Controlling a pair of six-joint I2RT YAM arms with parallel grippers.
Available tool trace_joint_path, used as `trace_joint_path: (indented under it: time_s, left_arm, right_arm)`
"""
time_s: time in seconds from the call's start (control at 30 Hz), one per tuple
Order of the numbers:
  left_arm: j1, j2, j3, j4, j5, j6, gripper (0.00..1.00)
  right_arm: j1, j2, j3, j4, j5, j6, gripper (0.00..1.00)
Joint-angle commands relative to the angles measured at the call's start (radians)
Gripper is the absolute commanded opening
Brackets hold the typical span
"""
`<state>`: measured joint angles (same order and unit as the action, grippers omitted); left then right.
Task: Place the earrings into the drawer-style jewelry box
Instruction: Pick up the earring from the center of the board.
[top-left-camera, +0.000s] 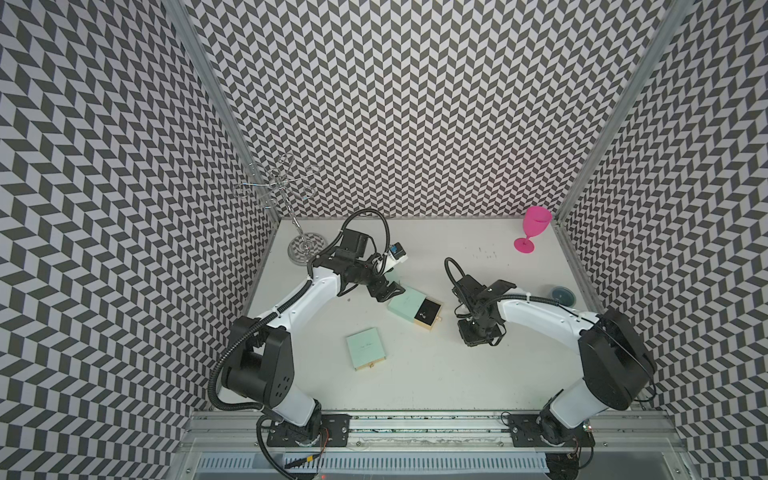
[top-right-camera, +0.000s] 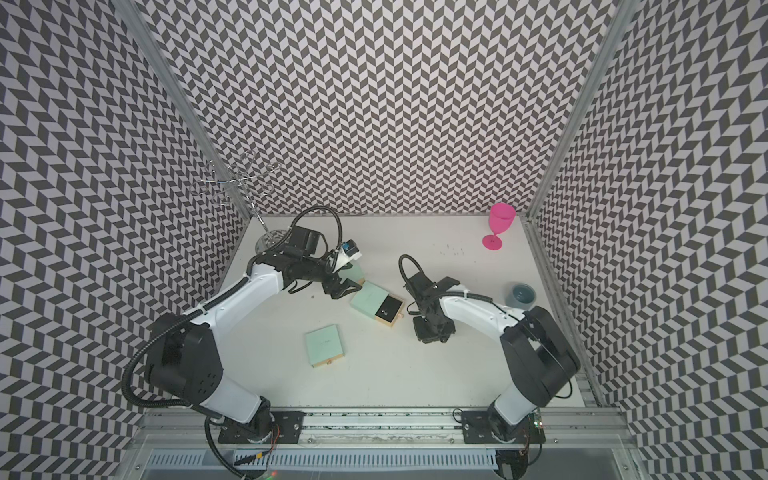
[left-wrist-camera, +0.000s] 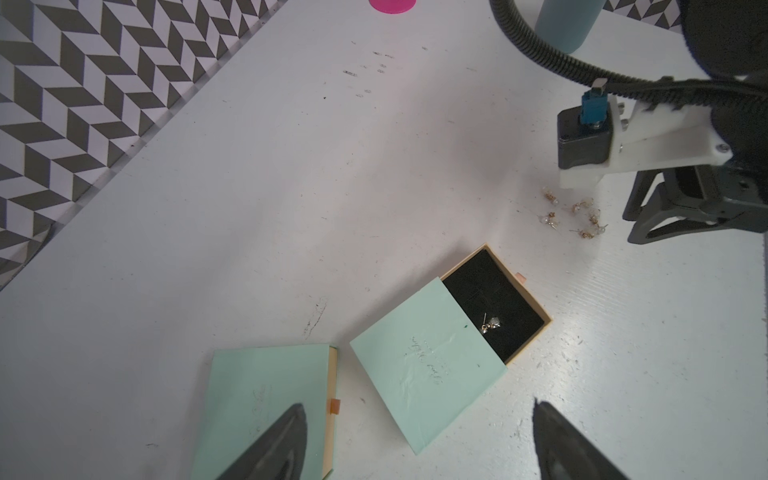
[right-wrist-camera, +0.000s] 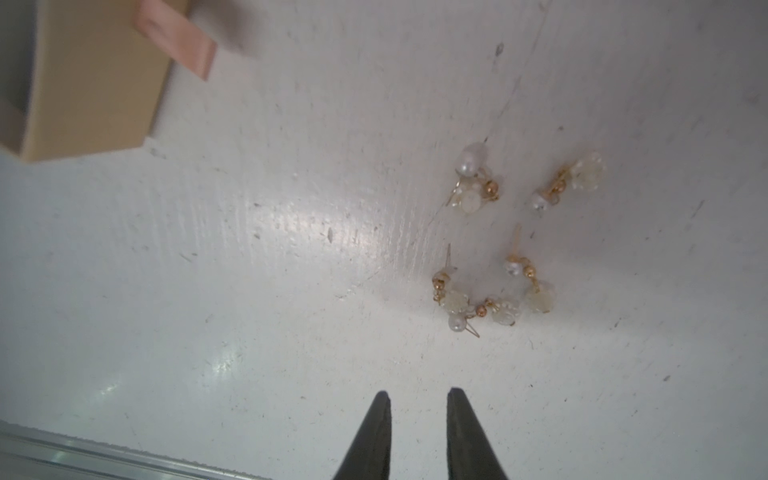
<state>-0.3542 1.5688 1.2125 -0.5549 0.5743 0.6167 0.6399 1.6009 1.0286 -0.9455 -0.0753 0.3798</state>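
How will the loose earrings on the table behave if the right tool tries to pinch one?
The earrings are tiny beside the right tool, so probably very light and easily flicked away. Several lie touching, so lifting one may drag a neighbour. Their round beads and thin posts could slip from its grip.

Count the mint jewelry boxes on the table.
3: open-drawer box at centre; closed box nearer the arm bases; second closed box partly under the left end effector.
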Motion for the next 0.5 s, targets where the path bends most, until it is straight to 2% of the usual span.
trace_joint_path:
  time_s: [0.0, 0.47]
  left_arm:
    - [-0.009, -0.035, 0.038, -0.027, 0.029, 0.026, 0.86]
    - [-0.016, -0.04, 0.048, -0.092, 0.108, 0.041, 0.86]
  right_arm:
    - [0.0, -0.004, -0.015, 0.047, 0.011, 0.022, 0.26]
    - [-0.016, 0.075, -0.025, 0.071, 0.068, 0.0, 0.25]
